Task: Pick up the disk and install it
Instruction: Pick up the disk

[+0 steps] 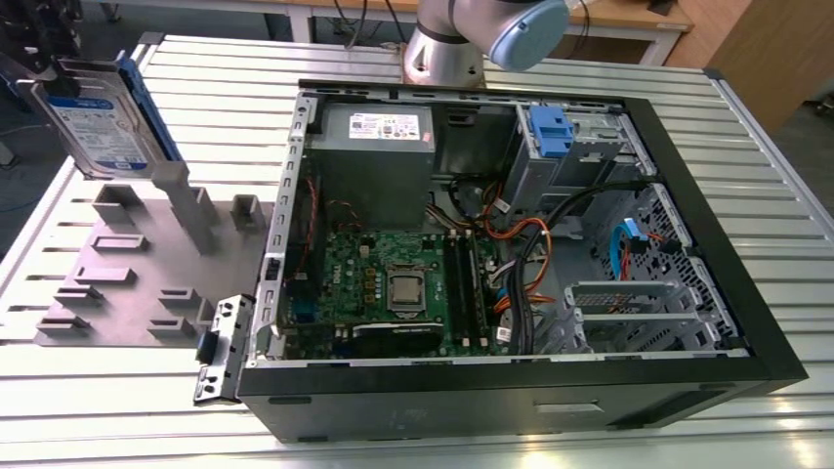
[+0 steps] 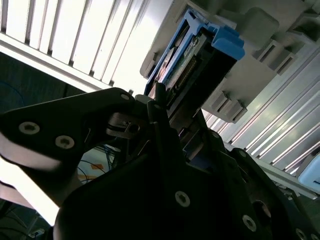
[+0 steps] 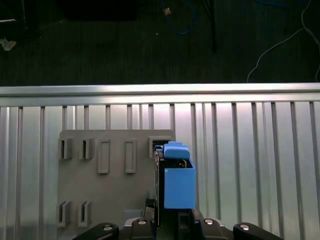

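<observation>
The disk (image 1: 98, 127), a silver hard drive with a white-and-blue label and blue side rails, stands on edge at the exterior view's far left. My gripper (image 1: 59, 68) is shut on its upper part. The drive's lower edge is just over the upright blocks of a grey fixture plate (image 1: 124, 293). In the first wrist view the disk (image 3: 177, 187) appears edge-on with its blue rail, between my gripper (image 3: 167, 222) fingers and over the fixture plate (image 3: 110, 185). The second wrist view has the disk (image 2: 200, 55) reaching out past my gripper (image 2: 160, 102).
An open black computer case (image 1: 521, 396) lies on the slatted metal table (image 1: 769, 166), to the right of the fixture. Inside are a grey power supply (image 1: 371, 132), a green motherboard (image 1: 391, 283), cables and a drive cage with a blue latch (image 1: 554, 132). A loose metal bracket (image 1: 222, 347) lies by the case.
</observation>
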